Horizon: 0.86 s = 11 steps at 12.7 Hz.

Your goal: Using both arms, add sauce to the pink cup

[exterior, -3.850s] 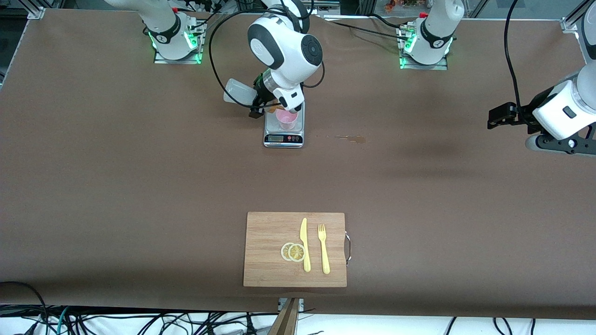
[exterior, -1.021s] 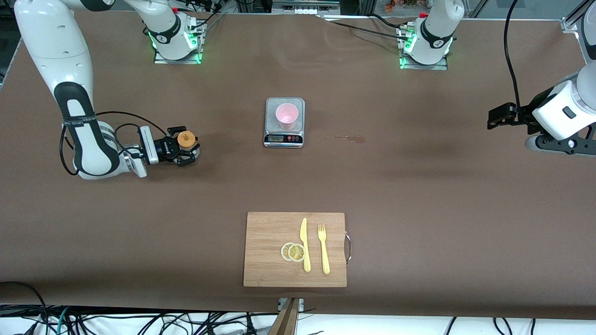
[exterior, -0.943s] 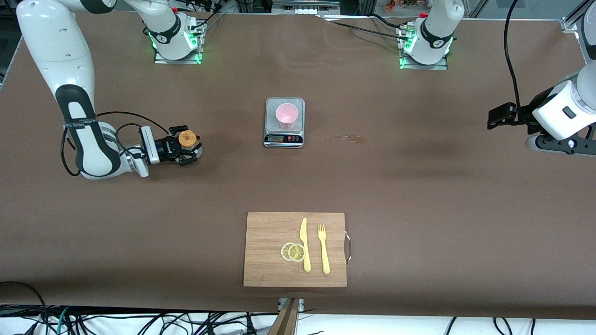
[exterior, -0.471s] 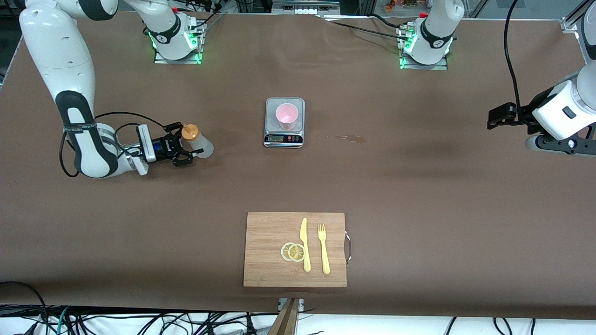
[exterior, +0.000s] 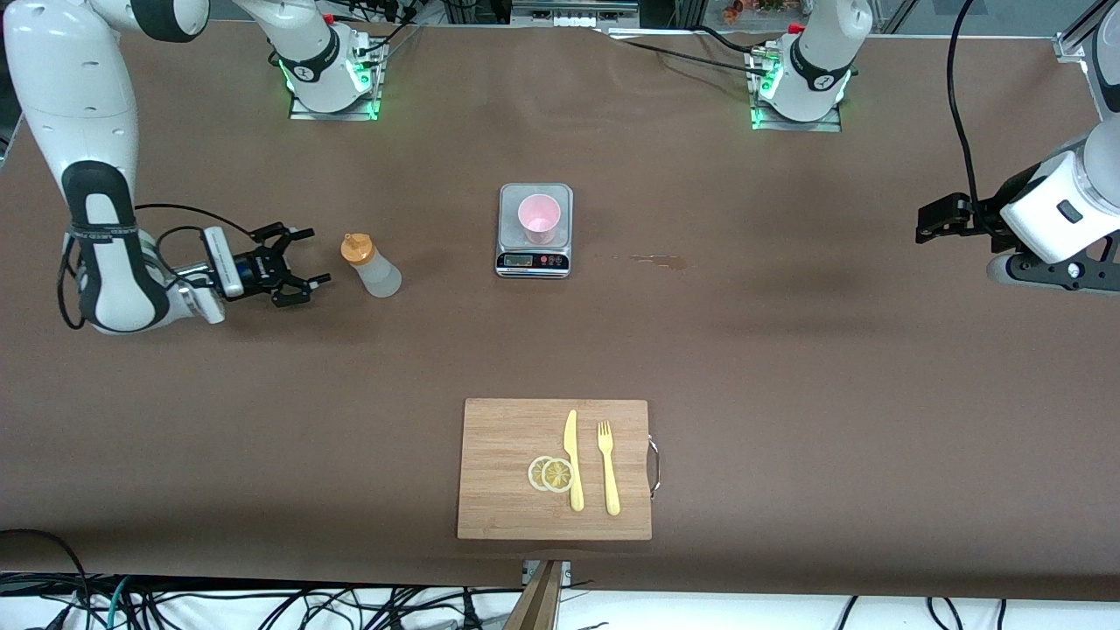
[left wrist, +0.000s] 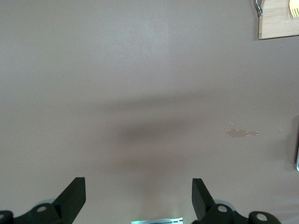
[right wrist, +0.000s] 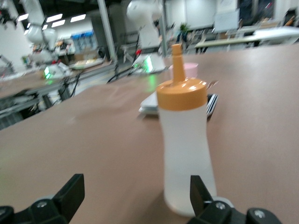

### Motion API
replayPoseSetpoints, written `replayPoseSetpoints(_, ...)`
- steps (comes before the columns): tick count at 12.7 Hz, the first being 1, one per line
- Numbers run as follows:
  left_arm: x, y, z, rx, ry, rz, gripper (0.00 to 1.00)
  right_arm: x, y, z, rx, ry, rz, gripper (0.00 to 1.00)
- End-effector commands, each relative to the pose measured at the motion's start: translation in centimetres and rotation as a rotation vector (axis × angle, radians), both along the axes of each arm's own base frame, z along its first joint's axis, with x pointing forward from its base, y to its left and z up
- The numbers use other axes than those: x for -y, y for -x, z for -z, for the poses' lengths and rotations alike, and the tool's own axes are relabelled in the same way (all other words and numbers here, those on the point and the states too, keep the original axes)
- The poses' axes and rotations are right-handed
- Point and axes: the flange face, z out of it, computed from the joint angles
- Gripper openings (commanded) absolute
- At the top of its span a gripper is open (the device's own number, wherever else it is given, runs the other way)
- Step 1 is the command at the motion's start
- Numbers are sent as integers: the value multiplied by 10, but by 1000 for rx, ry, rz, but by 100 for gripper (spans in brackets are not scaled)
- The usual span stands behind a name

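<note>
Translucent plastic with an orange cap, the sauce (exterior: 371,268) is standing upright on the table (exterior: 787,367), toward the right arm's end and level with the scale (exterior: 535,230). The right gripper (exterior: 293,264) is hanging low just beside the bottle, fingers spread and gripping nothing; in its wrist view the sauce (right wrist: 186,154) is sitting apart from the 2 fingertips (right wrist: 70,191). The pink cup (exterior: 538,219) is resting on the scale, between the 2 arm bases. The left gripper (exterior: 932,220) is waiting over the table's left-arm end, its fingers (left wrist: 74,196) spread wide over bare surface. Nearer the camera, a cutting board (exterior: 507,490) is carrying 2 lemon slices (exterior: 550,474), a knife (exterior: 573,459) and a fork (exterior: 608,466).
</note>
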Motion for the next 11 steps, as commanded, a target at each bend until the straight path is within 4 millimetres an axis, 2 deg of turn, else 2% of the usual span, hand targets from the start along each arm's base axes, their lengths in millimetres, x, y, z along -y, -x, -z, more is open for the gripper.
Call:
replayPoseSetpoints(1,0,-3,-5,-2,-13,18,100,17,-19,-98,56,218,-39,100)
replayPoseSetpoints(3,0,-3,-5,-2,-13,18,100,24,-20,-164,52,412,6,100)
replayPoseSetpoints(5,0,-3,-5,-2,-13,18,100,22,-18,-207,10,548,101,100)
replayPoseSetpoints(8,-1,-3,-5,-2,-13,17,100,17,-4,-275,-78,791,336,100)
replayPoseSetpoints(11,-1,-3,-5,-3,-13,17,100,-5,0,-328,-159,1003,576,100)
